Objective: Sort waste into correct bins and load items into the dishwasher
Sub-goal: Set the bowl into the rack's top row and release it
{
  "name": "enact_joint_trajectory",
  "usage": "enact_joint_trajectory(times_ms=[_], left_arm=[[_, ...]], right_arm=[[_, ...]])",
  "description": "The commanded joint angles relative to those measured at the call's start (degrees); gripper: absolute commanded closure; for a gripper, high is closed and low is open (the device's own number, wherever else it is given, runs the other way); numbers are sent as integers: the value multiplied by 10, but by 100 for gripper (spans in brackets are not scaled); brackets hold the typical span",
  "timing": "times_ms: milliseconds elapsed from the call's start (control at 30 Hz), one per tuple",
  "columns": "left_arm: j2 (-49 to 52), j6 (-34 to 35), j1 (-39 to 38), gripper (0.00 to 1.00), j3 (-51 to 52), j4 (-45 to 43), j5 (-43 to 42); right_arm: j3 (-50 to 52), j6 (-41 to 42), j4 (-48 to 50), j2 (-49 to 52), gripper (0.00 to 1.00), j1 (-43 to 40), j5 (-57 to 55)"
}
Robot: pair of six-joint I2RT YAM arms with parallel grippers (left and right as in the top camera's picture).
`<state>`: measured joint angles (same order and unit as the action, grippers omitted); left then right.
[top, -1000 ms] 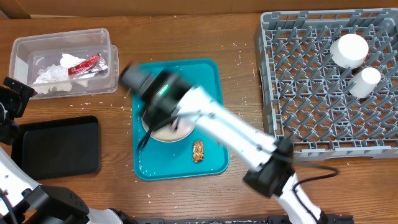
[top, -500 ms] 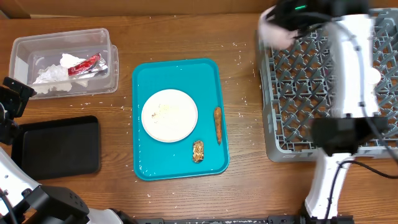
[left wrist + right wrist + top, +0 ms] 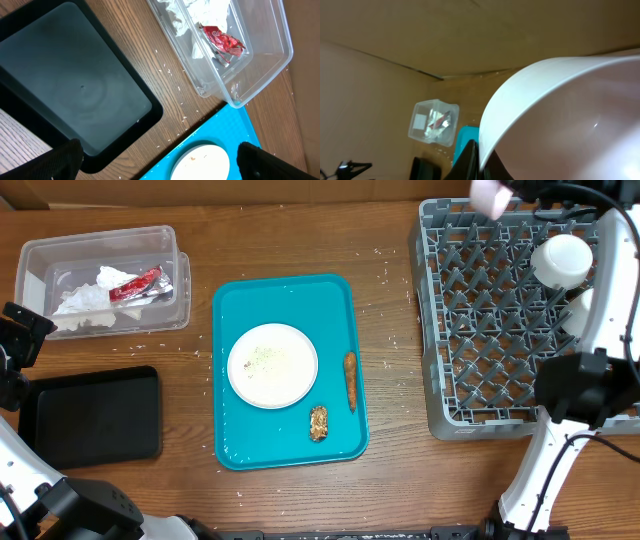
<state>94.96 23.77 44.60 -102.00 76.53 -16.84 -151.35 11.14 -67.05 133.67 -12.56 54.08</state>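
My right gripper [image 3: 481, 159] is shut on the rim of a bowl [image 3: 570, 115] with a white outside and a pink inside. In the overhead view the bowl [image 3: 490, 194] hangs over the far left corner of the grey dish rack [image 3: 480, 330]. Two white cups [image 3: 562, 260] stand in the rack. A white plate [image 3: 272, 364], a sausage [image 3: 350, 380] and a brown food piece [image 3: 318, 422] lie on the teal tray [image 3: 340, 300]. My left gripper [image 3: 160, 167] is open and empty above the table, at the left edge, between the black bin [image 3: 75, 95] and the clear bin.
A clear bin [image 3: 100, 280] with crumpled paper and a red wrapper [image 3: 222, 42] sits at the far left. The black bin [image 3: 95, 415] is empty at the near left. Crumbs lie scattered on the wooden table. A cardboard wall runs along the back.
My right arm has swung from over the plate on the tray across to the rack's far corner, carrying the bowl. The plate and sausage now show. The left arm has not moved.
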Motion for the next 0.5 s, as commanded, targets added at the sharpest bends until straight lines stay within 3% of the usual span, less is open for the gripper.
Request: enact_joint_trajectory(times_ms=[0,467], left_arm=[[6,-11,-4,0,-1,1,7],[6,-10,-4,0,-1,2,7]], right_arm=[[35,22,27,29,96,6,53],[212,41,150,33,96,9,75]])
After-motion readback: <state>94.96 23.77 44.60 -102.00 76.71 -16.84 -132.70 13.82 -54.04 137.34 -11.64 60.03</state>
